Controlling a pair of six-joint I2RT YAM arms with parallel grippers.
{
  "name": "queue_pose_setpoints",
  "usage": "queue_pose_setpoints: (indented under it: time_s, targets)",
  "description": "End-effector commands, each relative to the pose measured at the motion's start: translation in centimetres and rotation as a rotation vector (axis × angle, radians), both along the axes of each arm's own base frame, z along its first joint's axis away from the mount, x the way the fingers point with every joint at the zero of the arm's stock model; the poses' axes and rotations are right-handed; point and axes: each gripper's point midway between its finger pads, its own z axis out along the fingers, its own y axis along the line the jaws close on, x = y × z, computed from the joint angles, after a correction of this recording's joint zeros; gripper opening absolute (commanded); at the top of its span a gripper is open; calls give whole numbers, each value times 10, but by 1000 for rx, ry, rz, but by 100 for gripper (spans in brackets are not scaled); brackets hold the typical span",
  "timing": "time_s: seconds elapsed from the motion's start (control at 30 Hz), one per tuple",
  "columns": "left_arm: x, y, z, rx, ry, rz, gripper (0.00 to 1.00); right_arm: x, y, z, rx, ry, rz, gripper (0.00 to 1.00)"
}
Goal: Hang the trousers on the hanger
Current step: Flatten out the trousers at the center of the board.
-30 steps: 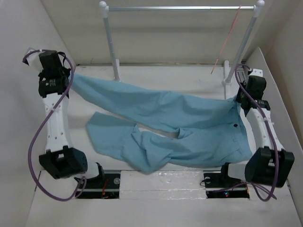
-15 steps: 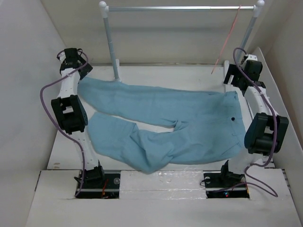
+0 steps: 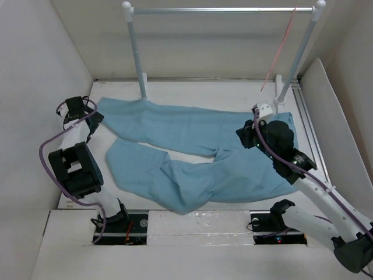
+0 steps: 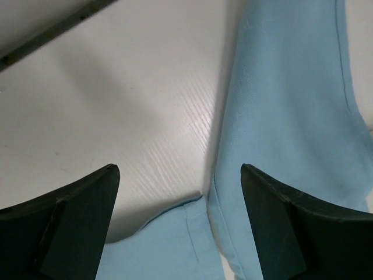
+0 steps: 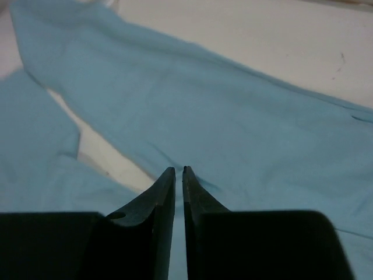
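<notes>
Right hand (image 5: 179, 170) hovers, fingers together, over the trousers (image 5: 233, 116).

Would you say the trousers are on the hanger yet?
No, the trousers lie on the table while the hanger hangs from the rail.

Matt light-blue woven cloth trousers (image 3: 192, 125), white faintly grained table (image 4: 145, 116), shiny metal rail (image 3: 221, 10)

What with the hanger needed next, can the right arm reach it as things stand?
Probably yes: the hanger hangs far right on the rail, nothing between it and the shut right gripper.
</notes>
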Motion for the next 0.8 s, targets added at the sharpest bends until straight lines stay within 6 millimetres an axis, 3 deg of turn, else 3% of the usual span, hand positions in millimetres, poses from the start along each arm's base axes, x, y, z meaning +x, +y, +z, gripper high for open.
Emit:
queue_pose_setpoints:
  time_s: [0.0, 0.03, 0.07, 0.2, 0.23, 0.3, 0.33, 0.37, 0.43, 0.53, 0.57, 0.6, 0.67, 0.7, 0.77]
  targets:
    - [39, -6, -6, -64, -88, -52, 80, -30, 24, -22, -83, 68, 113, 19]
    - [49, -9, -2, -80, -105, -85, 80, -38, 25, -29, -107, 96, 128, 27]
    - [53, -10, -17, -98, -78, -98, 79, -43, 28, -31, -114, 102, 148, 29]
    - [76, -15, -32, -143, -103, -156, 79, -68, 45, -41, -112, 146, 253, 33]
    - [81, -15, -33, -152, -106, -155, 74, -73, 47, -43, -105, 153, 263, 33]
    - [85, -19, -46, -180, -97, -173, 58, -79, 51, -46, -83, 171, 264, 33]
    - [86, -18, -49, -184, -88, -169, 43, -80, 52, -48, -82, 176, 255, 33]
    - [88, -14, -54, -180, -70, -150, 2, -83, 53, -51, -82, 186, 259, 33]
    - [88, -14, -54, -189, -52, -153, 0, -84, 54, -53, -73, 199, 258, 32]
    - [90, -11, -17, -129, -70, -156, 0, -86, 57, -55, -73, 209, 279, 32]
    - [86, -5, 10, -60, -89, -131, 0, -87, 58, -56, -75, 209, 287, 32]
    - [76, -12, 21, -20, -46, -127, 0, -87, 59, -58, -82, 207, 300, 32]
    - [63, -6, 73, 132, -65, -91, 0, -88, 64, -58, -77, 196, 328, 32]
    - [56, -19, 81, 160, -43, -111, 0, -88, 65, -60, -86, 190, 335, 32]
    - [43, -17, 109, 230, -53, -104, 0, -90, 73, -61, -81, 187, 383, 32]
